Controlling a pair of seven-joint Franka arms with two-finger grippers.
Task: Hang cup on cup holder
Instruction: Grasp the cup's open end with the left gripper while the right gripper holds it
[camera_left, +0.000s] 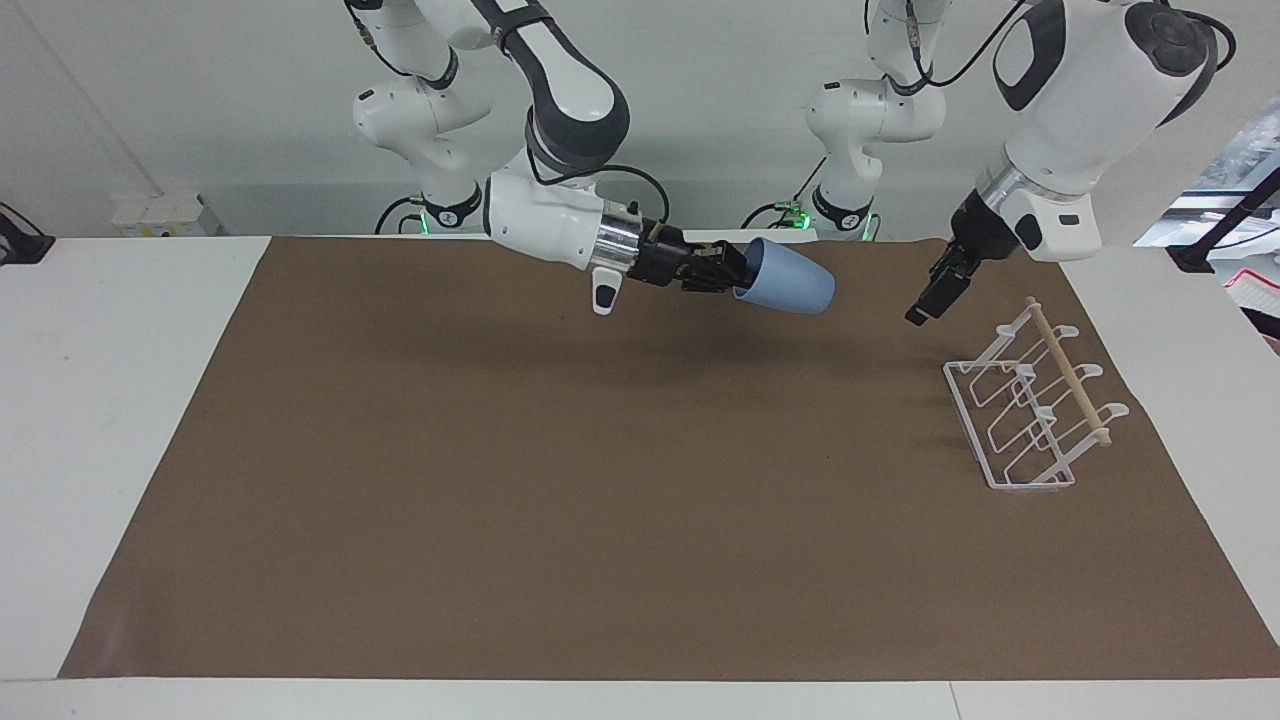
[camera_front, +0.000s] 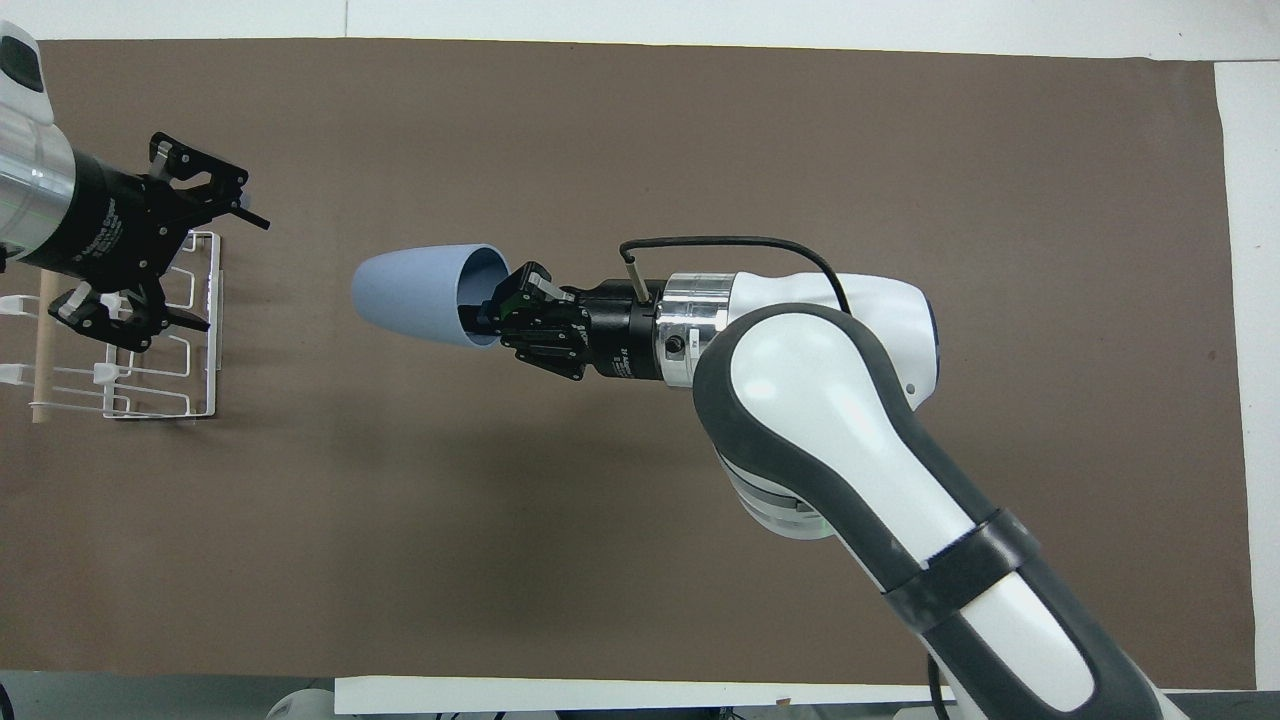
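The light-blue cup (camera_left: 790, 283) (camera_front: 410, 295) is held on its side in the air over the middle of the mat, base pointing toward the cup holder. My right gripper (camera_left: 735, 275) (camera_front: 485, 305) is shut on the cup's rim, with one finger inside the mouth. The white wire cup holder (camera_left: 1030, 410) (camera_front: 150, 340) with its wooden dowel stands on the mat at the left arm's end. My left gripper (camera_left: 925, 300) (camera_front: 232, 270) hangs open and empty in the air over the holder's edge that faces the cup, a gap apart from the cup.
A brown mat (camera_left: 600, 500) (camera_front: 700, 120) covers most of the white table (camera_left: 120, 400). Nothing else lies on the mat. The right arm's big white forearm (camera_front: 820, 400) spans the mat's middle in the overhead view.
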